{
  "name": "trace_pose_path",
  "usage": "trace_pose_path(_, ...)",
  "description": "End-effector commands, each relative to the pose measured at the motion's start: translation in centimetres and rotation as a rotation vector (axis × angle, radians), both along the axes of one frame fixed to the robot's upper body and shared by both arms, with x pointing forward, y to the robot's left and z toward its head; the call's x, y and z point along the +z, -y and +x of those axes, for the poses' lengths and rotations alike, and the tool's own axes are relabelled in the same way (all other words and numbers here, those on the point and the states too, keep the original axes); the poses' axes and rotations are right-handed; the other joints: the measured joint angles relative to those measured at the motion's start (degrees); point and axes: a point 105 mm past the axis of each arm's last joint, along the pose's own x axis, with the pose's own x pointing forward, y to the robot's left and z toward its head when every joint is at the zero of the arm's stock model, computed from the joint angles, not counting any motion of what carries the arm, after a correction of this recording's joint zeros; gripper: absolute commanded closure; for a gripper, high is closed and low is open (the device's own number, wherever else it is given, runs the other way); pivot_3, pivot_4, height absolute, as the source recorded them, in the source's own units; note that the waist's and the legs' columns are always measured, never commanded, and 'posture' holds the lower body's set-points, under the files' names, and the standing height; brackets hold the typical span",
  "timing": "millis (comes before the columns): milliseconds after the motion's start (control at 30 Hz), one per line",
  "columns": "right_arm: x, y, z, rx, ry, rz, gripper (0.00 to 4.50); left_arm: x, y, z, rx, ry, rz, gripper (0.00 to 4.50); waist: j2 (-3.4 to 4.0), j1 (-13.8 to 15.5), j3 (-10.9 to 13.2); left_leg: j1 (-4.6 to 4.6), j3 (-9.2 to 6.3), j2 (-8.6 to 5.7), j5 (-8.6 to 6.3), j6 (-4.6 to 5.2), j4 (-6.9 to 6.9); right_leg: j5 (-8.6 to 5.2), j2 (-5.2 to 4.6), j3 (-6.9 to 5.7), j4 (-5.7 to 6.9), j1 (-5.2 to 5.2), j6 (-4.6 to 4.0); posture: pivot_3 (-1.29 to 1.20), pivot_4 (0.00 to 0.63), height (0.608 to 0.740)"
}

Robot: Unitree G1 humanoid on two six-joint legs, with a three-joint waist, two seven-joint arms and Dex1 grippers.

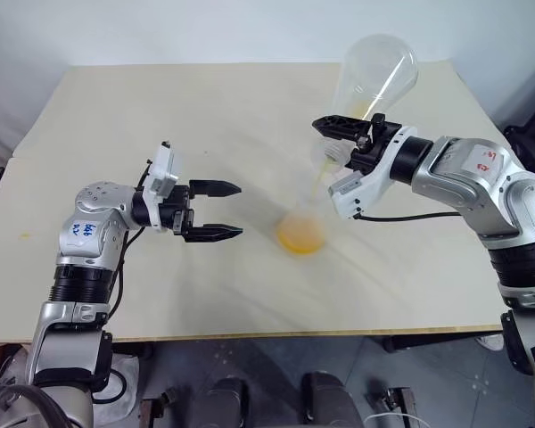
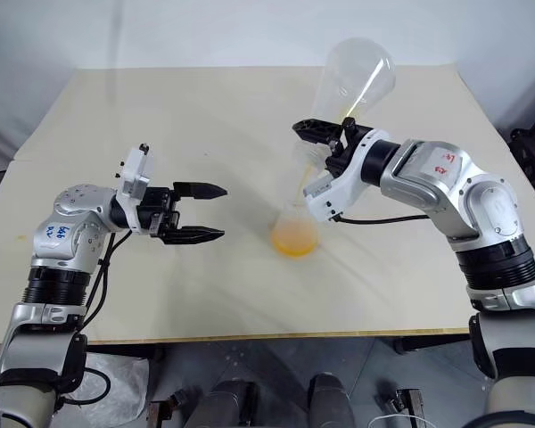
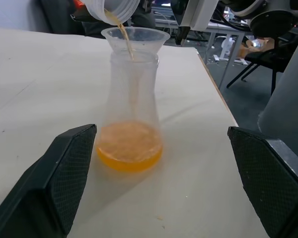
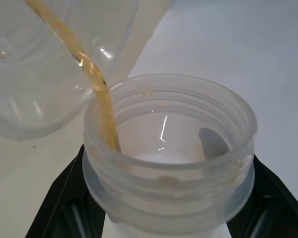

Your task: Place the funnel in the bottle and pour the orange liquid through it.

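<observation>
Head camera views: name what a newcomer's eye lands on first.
The upturned flask, clamped by its neck in the right end effector, pours a thin orange liquid stream into the funnel atop the bottle mid-table. The left end effector waits open beside it.

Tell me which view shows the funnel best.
The left wrist view: the funnel sits in the bottle neck, rim clear, orange liquid streaming in. In both eye views it is a faint clear shape below the right gripper. The right wrist view shows the tilted flask's neck and part of the funnel.

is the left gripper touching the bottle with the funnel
Apart. In the left eye view the open left gripper stops short of the bottle, bare table between them.
</observation>
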Motion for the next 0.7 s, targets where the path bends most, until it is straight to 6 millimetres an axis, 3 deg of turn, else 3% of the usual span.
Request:
trace_pose_path(33,1.7,-0.2,-0.5,0.02,0.059,0.017,2.02,0.1,-0.8,-0.2,0.005,0.032,0.042,0.0,0.0,0.0,0.0,0.0,0.0,0.0,0.0,0.0,0.0,0.0,0.0,0.0,0.0,0.0,0.0,0.0,0.15,0.74)
trace_pose_path(467,2.0,0.1,-0.6,0.021,0.061,0.022,2.02,-1.4,-2.7,0.1,0.063,0.01,0.078,0.0,0.0,-0.1,0.0,0.01,0.0,0.0,0.0,0.0,-0.01,0.0,0.01,0.0,0.0,0.0,0.0,0.0,0.15,0.74)
trace_pose_path(700,2.0,0.0,-0.5,0.02,0.058,0.03,2.02,-2.2,-2.6,0.0,0.066,0.011,0.048,0.0,0.0,-0.1,0.0,0.01,0.0,0.01,0.0,0.0,-0.01,0.0,0.0,0.0,0.0,-0.01,0.0,0.0,0.15,0.74)
